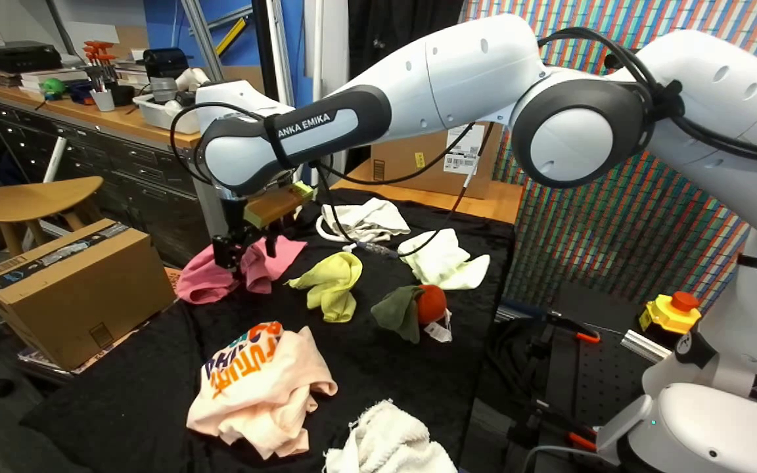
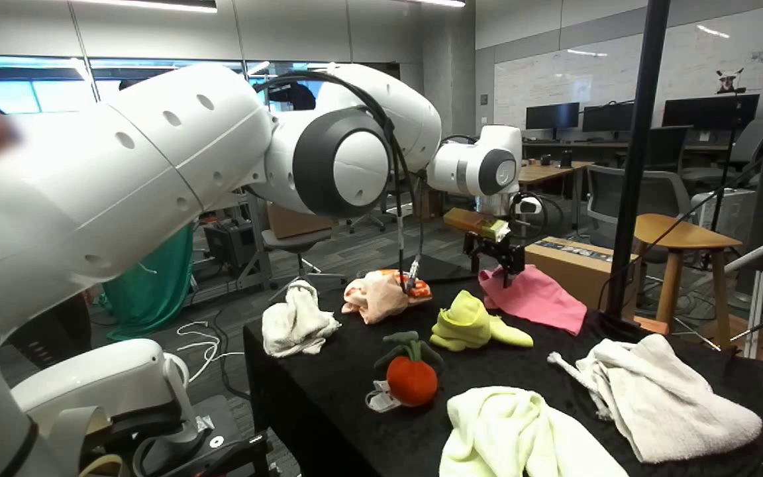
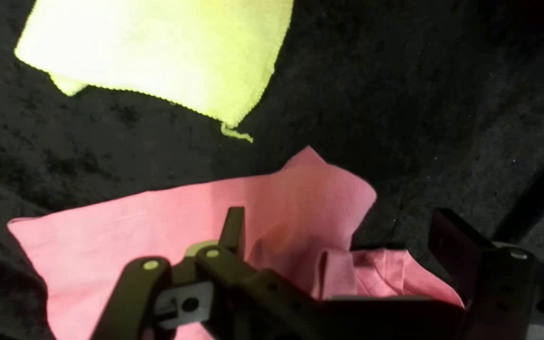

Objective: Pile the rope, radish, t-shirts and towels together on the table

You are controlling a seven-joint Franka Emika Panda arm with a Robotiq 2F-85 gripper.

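My gripper (image 1: 248, 255) is open over the pink t-shirt (image 1: 206, 279); in the wrist view its spread fingers (image 3: 235, 231) have pink cloth below and between them, nothing gripped. Whether they touch it I cannot tell. The cream t-shirt with orange print (image 1: 267, 394) lies crumpled on the black table (image 1: 148, 374). A yellow-green towel (image 2: 467, 324) sits beside the pink shirt. Around the table are a pale towel (image 1: 444, 263), a white towel (image 1: 388, 443) and another white towel (image 2: 679, 404), with the rope (image 2: 577, 376) at its edge. The radish (image 2: 412, 381) rests mid-table, its leaves dark green.
A cardboard box (image 1: 76, 295) stands just past the table's edge near the pink shirt, with a wooden stool (image 2: 686, 232) behind it. A black upright pole (image 2: 633, 165) rises close to that corner. The arm's cable (image 1: 378, 248) hangs low over the cloths.
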